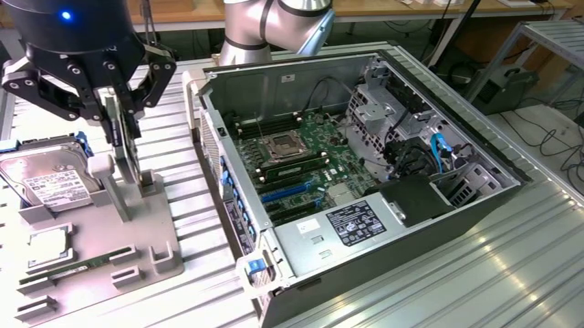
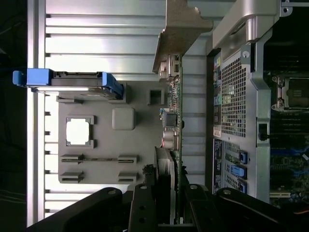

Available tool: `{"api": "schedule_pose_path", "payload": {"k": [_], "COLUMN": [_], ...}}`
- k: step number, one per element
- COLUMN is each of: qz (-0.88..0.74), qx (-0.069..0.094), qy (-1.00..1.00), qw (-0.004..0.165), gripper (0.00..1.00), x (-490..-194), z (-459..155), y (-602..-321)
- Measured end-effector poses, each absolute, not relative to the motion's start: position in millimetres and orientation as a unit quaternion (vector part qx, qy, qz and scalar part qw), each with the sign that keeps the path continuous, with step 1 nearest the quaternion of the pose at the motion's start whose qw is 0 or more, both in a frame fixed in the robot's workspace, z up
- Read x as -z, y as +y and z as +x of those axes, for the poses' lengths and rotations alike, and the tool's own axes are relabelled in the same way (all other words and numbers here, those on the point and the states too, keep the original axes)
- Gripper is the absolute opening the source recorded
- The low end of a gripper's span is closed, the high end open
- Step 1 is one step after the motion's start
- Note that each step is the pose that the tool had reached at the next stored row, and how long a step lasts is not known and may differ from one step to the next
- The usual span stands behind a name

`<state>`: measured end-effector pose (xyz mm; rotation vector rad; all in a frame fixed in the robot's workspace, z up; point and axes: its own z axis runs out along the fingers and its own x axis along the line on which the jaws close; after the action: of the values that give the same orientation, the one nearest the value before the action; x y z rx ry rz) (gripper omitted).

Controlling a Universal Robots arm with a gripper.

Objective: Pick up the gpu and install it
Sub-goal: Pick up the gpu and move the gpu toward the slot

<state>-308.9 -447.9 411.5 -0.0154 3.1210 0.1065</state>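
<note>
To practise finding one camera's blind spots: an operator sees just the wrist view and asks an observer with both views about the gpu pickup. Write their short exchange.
Operator: Is the gpu lifted yet?
Observer: The gripper holds it upright, lower end at the grey tray's stand; lifted or not, I can't tell.
Operator: What lies inside the computer case?
Observer: Blue expansion slots on the motherboard, between the CPU socket and the labelled power supply.
</note>
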Motion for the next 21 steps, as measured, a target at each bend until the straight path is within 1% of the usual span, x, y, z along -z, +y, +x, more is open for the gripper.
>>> {"api": "schedule_pose_path", "payload": {"k": [21], "qz": [-0.005], "qx": [-0.035], "qy": [0.999], "qw": [0.009], "gripper": [0.27], "x": [-429], "z": [-308], "y": [-448]}}
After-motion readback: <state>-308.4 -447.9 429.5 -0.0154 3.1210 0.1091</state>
